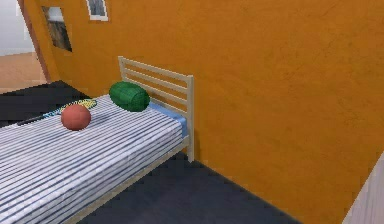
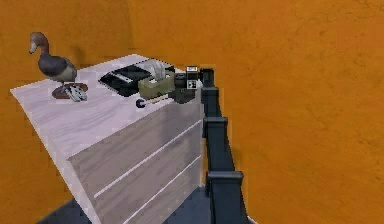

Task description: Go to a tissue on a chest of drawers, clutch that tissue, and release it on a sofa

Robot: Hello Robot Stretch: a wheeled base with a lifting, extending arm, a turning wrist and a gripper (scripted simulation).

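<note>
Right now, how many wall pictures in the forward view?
2. One wall picture at upper left; the other right of it, cut by the top edge. More may be out of frame.

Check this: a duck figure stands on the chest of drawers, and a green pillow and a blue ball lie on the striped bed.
One slip: the ball on the striped bed is reddish-brown, not blue, as the forward view shows. The green pillow and the duck figure on the chest of drawers are right.

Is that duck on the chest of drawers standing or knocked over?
Standing: the duck statue sits upright on its base on the chest of drawers, head up.
</note>
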